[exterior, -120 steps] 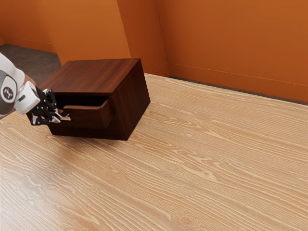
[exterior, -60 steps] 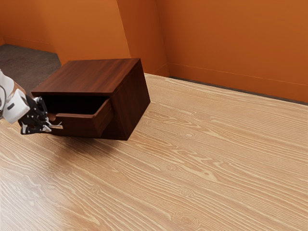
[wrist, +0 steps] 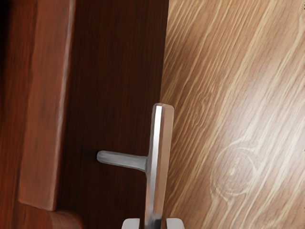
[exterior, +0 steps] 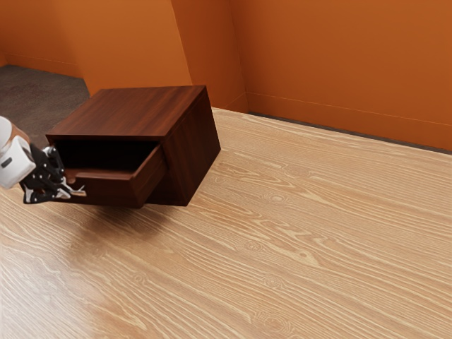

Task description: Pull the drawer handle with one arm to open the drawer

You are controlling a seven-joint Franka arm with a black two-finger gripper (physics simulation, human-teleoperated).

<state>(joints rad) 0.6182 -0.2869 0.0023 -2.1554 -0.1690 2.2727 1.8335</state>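
Brushed-metal bar handle on the glossy dark-wood drawer, in the pinch of the black gripper

simulated room: orange walls, wood tabletop

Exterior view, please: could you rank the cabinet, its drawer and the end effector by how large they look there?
Largest to smallest:
1. the cabinet, clearly the largest.
2. the drawer, counting only its pulled-out part.
3. the end effector, smallest, shut on the handle; it is right at the drawer front, so nearness does not skew this.
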